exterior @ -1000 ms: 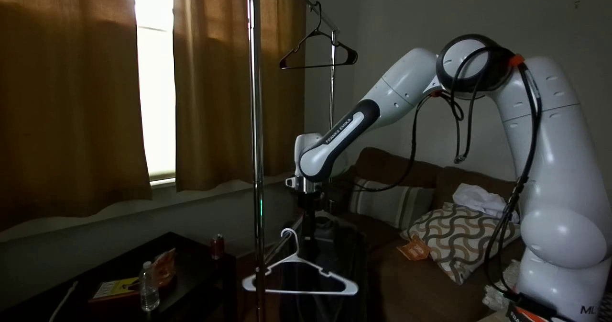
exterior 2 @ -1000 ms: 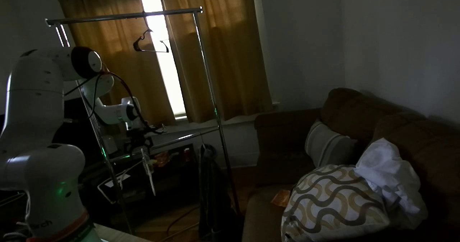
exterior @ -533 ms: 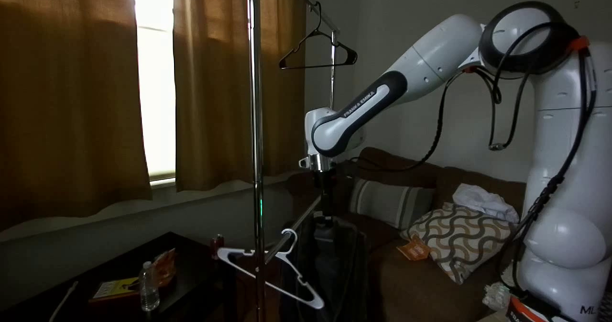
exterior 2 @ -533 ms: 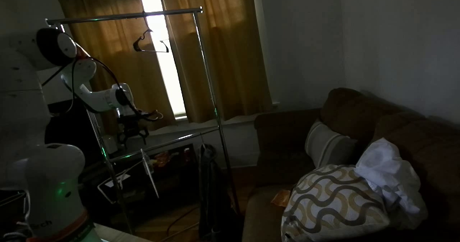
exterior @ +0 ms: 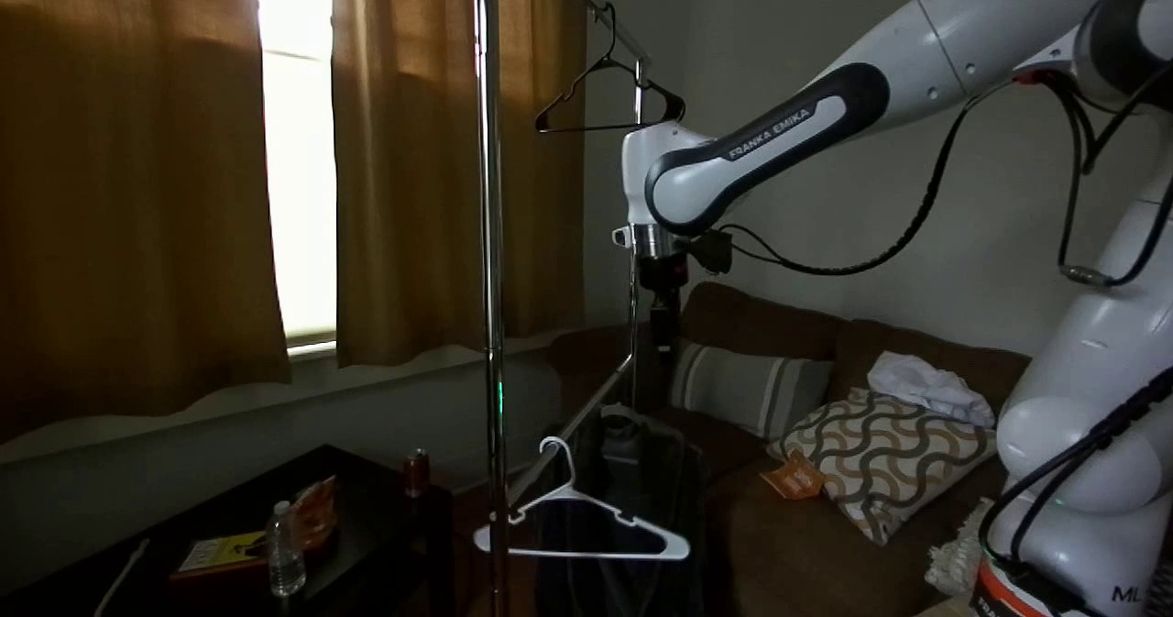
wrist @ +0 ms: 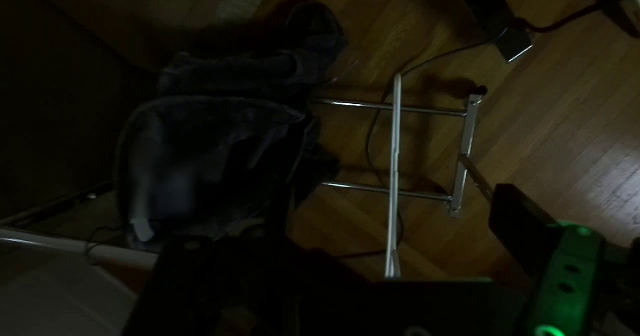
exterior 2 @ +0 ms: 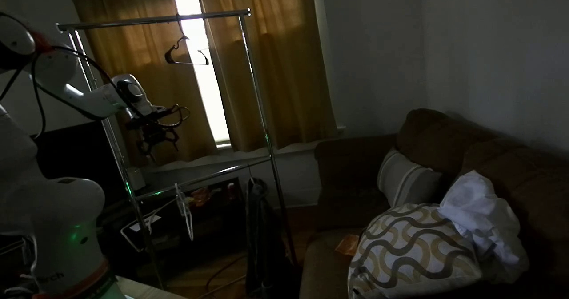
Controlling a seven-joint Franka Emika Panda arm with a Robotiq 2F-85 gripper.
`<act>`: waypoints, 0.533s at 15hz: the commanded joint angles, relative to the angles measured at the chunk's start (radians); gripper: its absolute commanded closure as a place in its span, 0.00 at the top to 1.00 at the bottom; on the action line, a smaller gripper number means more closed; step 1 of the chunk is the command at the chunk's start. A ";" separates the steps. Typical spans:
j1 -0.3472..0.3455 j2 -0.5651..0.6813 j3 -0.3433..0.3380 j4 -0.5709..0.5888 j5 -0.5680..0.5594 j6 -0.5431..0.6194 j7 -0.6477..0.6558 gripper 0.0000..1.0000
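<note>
White hanger [exterior: 581,497], one: hung by its hook from the lower rail [exterior: 596,399] of a chrome rack [exterior: 490,186], beneath the gripper [exterior: 664,347] and apart from it. Orientation: hook uppermost, curled over the rail; straight bottom bar level or nearly so; long axis horizontal, lying crosswise to the rail. Seen broadside in an exterior view, a post [exterior: 496,397] of the rack passing before one end; the same white hanger [exterior 2: 180,197] close to edge-on in an exterior view; from above in the wrist view, a thin pale strip, its length running nearly top to bottom of that view. Gripper, dark, on a white-and-black arm [exterior: 779,140]: fingers [wrist: 517,221] spread wide, tips downward, raised over the lower rail. Dark garment [exterior: 652,489], hanging from the same rail, nearer its sofa end. Black hanger [exterior: 606,63], on the top rail [exterior 2: 133,21], hook up, bottom bar near level. Low dark table [exterior: 367,498] near the rack, bearing a red can [exterior: 416,473], an upright clear bottle [exterior: 286,562] and an orange packet [exterior: 316,507]. Brown sofa [exterior: 742,319] with a striped pillow [exterior: 733,383], a patterned pillow [exterior: 889,461] and, against the latter, a white cloth [exterior: 926,386]. Ochre curtains [exterior: 128,186], parted at a bright window [exterior: 295,140], behind the rack. Wooden floor [wrist: 560,126] below, a dark cord [wrist: 368,149] lying across it.
</note>
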 commanded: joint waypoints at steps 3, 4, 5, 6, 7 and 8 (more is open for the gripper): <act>0.015 -0.065 -0.015 -0.010 -0.019 -0.003 0.038 1.00; 0.016 -0.061 -0.015 -0.010 -0.019 -0.003 0.038 1.00; 0.016 -0.052 -0.015 -0.010 -0.019 -0.002 0.038 1.00; 0.015 -0.043 -0.015 -0.010 -0.019 -0.002 0.038 1.00; 0.017 -0.049 -0.022 -0.013 0.000 0.014 0.037 1.00; 0.007 -0.075 -0.026 -0.015 -0.007 0.019 0.062 1.00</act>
